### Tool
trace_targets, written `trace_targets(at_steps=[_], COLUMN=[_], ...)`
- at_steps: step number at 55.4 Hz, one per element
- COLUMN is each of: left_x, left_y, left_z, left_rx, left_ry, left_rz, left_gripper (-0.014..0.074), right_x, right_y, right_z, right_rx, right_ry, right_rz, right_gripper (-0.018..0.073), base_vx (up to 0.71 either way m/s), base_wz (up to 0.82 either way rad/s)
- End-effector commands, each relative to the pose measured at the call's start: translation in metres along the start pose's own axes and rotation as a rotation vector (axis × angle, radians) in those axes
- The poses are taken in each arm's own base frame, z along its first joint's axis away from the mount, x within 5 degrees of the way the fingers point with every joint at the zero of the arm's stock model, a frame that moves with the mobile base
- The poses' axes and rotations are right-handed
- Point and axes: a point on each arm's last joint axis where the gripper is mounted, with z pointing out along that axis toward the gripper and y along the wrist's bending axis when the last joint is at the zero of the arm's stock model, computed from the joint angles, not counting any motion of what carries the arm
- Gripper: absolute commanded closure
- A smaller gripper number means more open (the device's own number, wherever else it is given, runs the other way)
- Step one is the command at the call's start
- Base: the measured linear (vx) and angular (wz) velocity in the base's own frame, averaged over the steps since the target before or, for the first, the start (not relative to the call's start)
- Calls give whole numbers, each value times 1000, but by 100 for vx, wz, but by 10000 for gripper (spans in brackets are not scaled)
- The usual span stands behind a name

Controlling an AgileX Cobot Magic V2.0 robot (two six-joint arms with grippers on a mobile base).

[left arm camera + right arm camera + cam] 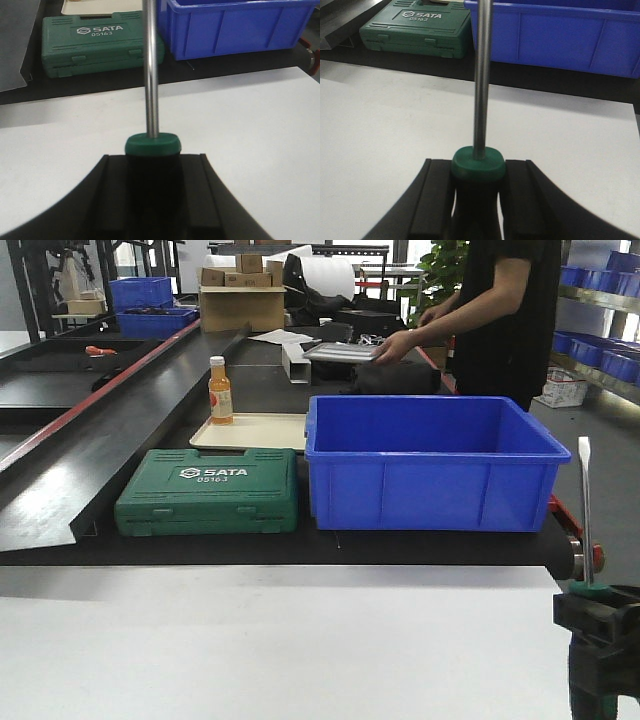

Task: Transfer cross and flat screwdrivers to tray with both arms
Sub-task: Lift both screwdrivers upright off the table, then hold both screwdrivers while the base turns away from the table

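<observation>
- White table (250,640) lies ahead, with a bin (430,480) at 1 o'clock.
- One screwdriver (150,75) is clamped upright in the left gripper (152,172), the flat screwdriver (585,490) in the right gripper (479,175).
- Tray (340,351) lies behind the green case at 11 o'clock.
- Pickup is judged done; placing is left.

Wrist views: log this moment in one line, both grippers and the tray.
left gripper: shut on left screwdriver | right gripper: shut on right screwdriver | tray: on dark table behind green case
</observation>
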Motion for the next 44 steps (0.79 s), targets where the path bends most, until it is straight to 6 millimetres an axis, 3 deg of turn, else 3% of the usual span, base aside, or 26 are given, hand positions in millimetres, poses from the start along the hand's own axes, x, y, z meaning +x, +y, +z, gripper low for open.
trace_targets(at_steps=[1,44], left_x=[-17,-17], left_y=[-2,-2], left_z=[-7,-7], left_rx=[9,9], left_ry=[-121,-121], left_rz=[-10,-10], left_gripper=[599,599], right_x=[-18,-18], right_y=[1,1], right_z=[-9,-8], right_rx=[-4,-4], right_ry=[-132,-129], right_rz=[-16,-16], right_gripper=[567,567], base_vx=[0,-10], base_wz=[0,-5])
